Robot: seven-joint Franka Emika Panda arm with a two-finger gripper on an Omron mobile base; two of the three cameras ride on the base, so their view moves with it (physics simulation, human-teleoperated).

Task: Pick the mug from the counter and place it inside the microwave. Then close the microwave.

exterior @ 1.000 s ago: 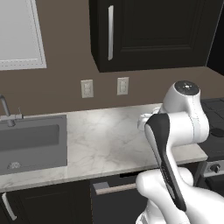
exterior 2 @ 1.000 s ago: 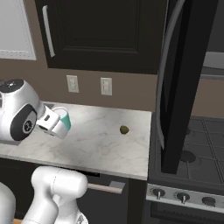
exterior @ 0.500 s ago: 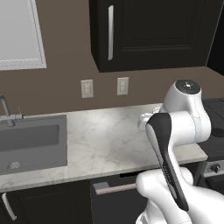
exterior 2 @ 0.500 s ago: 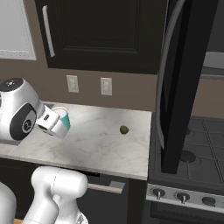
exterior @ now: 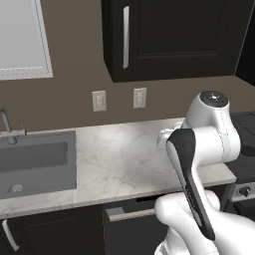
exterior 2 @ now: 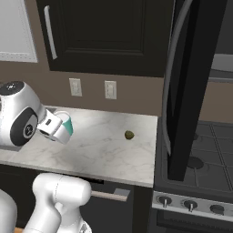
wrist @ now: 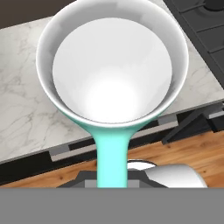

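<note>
Mug (exterior 2: pixel 66 128), teal with a white interior, is held by its handle in the closed gripper (exterior 2: pixel 54 129), raised above the counter (exterior 2: pixel 104 145) beside the open microwave (exterior 2: pixel 186 86).

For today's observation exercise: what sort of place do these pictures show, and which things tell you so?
A home kitchen, rendered rather than real: a marble counter with a sink, a gas stovetop beside it, and dark wall cabinets above.

mug (exterior 2: pixel 66 128) plainly in view in hand camera, microwave (exterior 2: pixel 186 86) cut off at top edge
</note>
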